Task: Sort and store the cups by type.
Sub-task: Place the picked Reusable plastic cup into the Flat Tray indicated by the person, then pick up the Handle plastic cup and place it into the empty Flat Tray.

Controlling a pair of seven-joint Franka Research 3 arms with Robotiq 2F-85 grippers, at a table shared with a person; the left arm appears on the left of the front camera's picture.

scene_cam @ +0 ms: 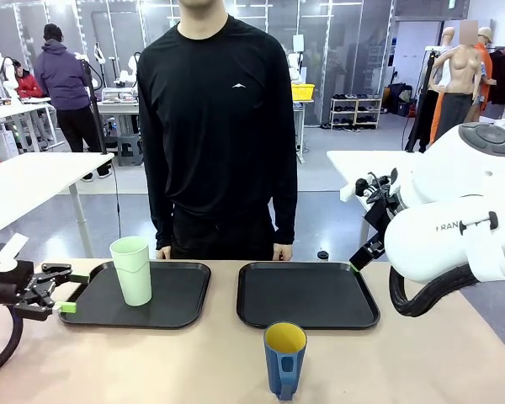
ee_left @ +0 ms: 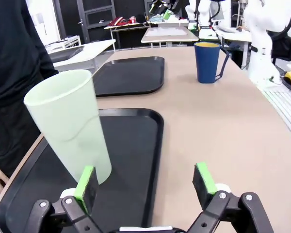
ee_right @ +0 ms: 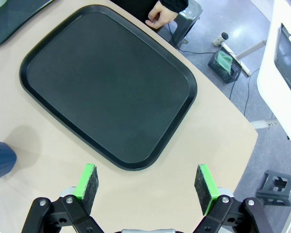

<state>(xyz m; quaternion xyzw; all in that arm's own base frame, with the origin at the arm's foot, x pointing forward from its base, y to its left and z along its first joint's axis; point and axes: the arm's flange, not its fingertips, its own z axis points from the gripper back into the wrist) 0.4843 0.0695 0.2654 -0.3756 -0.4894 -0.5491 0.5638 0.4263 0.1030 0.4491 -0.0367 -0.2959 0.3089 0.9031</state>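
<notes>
Tan worktop [scene_cam: 151, 362], widest thing in sight, carrying two black trays side by side. Beyond its far edge, a person [scene_cam: 217, 126] in a black long-sleeved top, both hands down at the worktop's rim, one hand [ee_right: 161, 14] just past the right tray's far end. White right arm [scene_cam: 454, 219], bulky, coming in from the right side and raised above the worktop.

Left tray [scene_cam: 185, 295]: holding one cup. Right tray [scene_cam: 307, 295]: bare black surface, nothing on it.

Pale mint-green tumbler [scene_cam: 132, 269], upright on the left tray, toward its left half. Dark blue mug [scene_cam: 284, 358] with yellow inside, upright on the bare worktop, in front of the right tray near the robot's edge, handle turned toward the robot, well apart from the tumbler.

Left claw [scene_cam: 71, 293]: spread wide, holding nothing, low at the left tray's outer end, one green pad over the tray rim, near the tumbler but not touching it. Right claw [ee_right: 145, 170]: spread wide too, gripping nothing, hovering over bare worktop beside the right tray's outer end.
</notes>
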